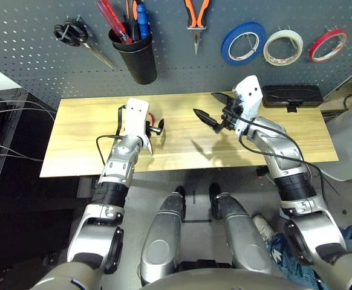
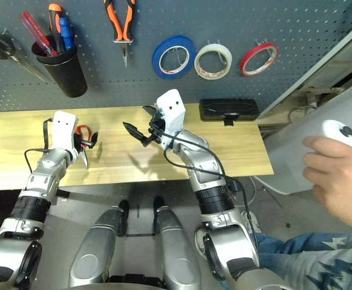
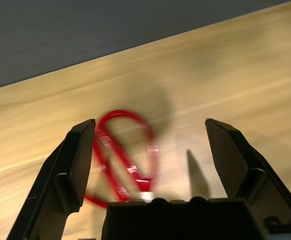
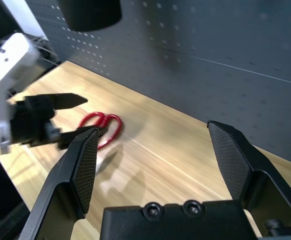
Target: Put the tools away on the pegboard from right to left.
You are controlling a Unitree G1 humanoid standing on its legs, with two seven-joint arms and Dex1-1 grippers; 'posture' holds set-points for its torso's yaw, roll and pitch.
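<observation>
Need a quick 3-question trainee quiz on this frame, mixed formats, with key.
1. True or false: the red-handled scissors are already hanging on the pegboard.
2. Multiple choice: which tape roll hangs nearest the orange-handled pliers? A) blue B) white C) red
3. Fill in: the left pincer hovers with its fingers ____ on either side of the scissors' handles.

Key
1. False: they lie on the wooden table, near the left pincer.
2. A: the blue tape roll is next to the pliers, then the white tape roll, then the red tape roll.
3. open
</observation>
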